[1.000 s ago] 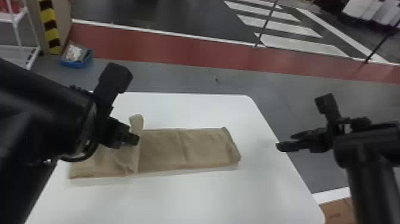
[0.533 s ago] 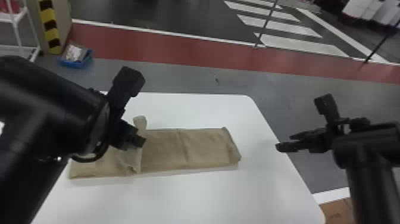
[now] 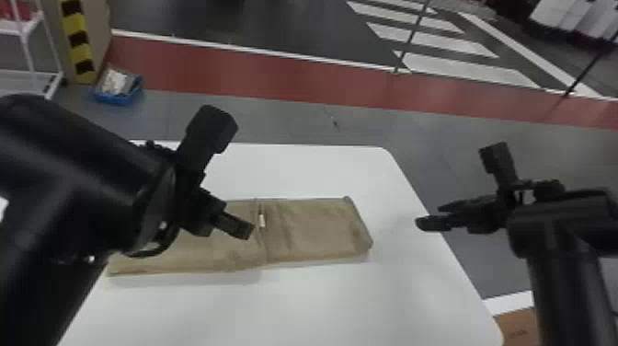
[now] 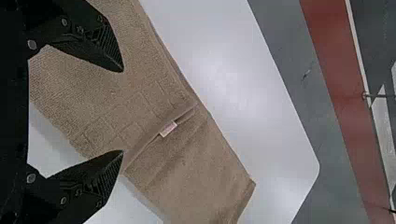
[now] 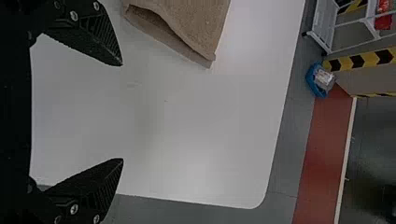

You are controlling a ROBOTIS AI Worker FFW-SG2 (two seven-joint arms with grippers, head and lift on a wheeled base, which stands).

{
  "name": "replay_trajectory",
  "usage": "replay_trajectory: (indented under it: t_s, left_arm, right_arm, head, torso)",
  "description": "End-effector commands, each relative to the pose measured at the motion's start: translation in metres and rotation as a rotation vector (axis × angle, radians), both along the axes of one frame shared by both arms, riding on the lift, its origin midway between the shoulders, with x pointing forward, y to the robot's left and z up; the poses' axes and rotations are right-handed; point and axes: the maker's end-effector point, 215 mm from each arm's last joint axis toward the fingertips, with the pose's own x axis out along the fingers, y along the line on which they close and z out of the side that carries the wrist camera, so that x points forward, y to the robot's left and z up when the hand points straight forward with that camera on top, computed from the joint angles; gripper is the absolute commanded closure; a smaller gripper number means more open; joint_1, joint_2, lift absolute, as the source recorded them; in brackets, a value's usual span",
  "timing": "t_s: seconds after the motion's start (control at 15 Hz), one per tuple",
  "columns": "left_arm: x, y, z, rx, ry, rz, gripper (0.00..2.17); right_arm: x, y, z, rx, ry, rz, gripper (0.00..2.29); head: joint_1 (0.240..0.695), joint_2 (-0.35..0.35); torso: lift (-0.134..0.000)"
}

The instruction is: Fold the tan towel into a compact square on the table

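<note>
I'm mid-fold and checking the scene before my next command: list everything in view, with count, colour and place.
Towel: one, tan, laid in a strip on the table
Label: one, whitish, at the folded layer's edge
Table: one, white, under the towel
Bin: one, blue, floor beyond the table, left
Rack: one, white, far left
Striped tape: yellow and black, beside the rack
Floor band: one, red, beyond the table
Floor stripes: several, white, farther back
Poles: two, dark, background right
Cardboard: one piece, brown, lower right
Left gripper: one, black, open, over the towel
Right gripper: one, black, open, near the table's right edge
</note>
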Motion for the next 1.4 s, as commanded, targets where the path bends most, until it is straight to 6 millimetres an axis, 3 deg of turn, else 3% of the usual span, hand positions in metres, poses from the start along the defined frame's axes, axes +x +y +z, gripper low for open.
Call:
replay_trajectory:
  t_s: [0.0, 0.2, 0.33, 0.53, 0.67, 0.8, 1.0, 1.13, 1.33]
  left_arm:
    - [0.000, 0.007, 0.003, -0.026, 0.001, 0.026, 0.03]
    - [0.003, 0.049, -0.003, -0.097, 0.040, 0.140, 0.03]
    - [0.000, 0.069, -0.006, -0.140, 0.063, 0.193, 0.04]
    - [0.000, 0.130, -0.017, -0.147, 0.084, 0.264, 0.04]
    - [-0.002, 0.168, -0.025, -0.134, 0.088, 0.324, 0.04]
    - [-0.004, 0.185, -0.029, -0.137, 0.091, 0.354, 0.04]
    - [-0.008, 0.200, -0.036, -0.146, 0.099, 0.379, 0.04]
    - [-0.013, 0.205, -0.043, -0.145, 0.108, 0.385, 0.04]
    - [-0.016, 0.216, -0.044, -0.148, 0.107, 0.406, 0.04]
  right_arm:
    - [0.001, 0.025, 0.012, 0.069, -0.025, -0.012, 0.17]
    - [0.005, 0.066, 0.031, 0.077, -0.064, 0.050, 0.17]
    - [-0.005, 0.095, 0.023, 0.146, 0.010, -0.001, 0.17]
    - [-0.023, 0.152, 0.005, 0.254, 0.120, -0.100, 0.16]
    - [-0.025, 0.177, 0.001, 0.287, 0.139, -0.111, 0.16]
    - [-0.010, 0.192, 0.016, 0.276, 0.110, -0.117, 0.15]
    - [0.011, 0.226, 0.026, 0.283, 0.075, -0.100, 0.16]
    - [0.025, 0.262, 0.035, 0.297, 0.063, -0.060, 0.16]
    - [0.024, 0.299, 0.023, 0.298, 0.097, -0.015, 0.16]
  head:
    - [0.695, -0.350]
    - [0.695, -0.350]
    - [0.695, -0.350]
    - [0.695, -0.350]
    - [0.695, -0.318]
    - [0.695, -0.228]
    - [0.695, -0.172]
    - [0.695, -0.123]
    - [0.695, -0.067]
  torso:
    - [-0.124]
    - [-0.124]
    - [-0.124]
    - [-0.124]
    - [-0.124]
    - [-0.124]
    - [-0.124]
    - [-0.124]
    - [-0.124]
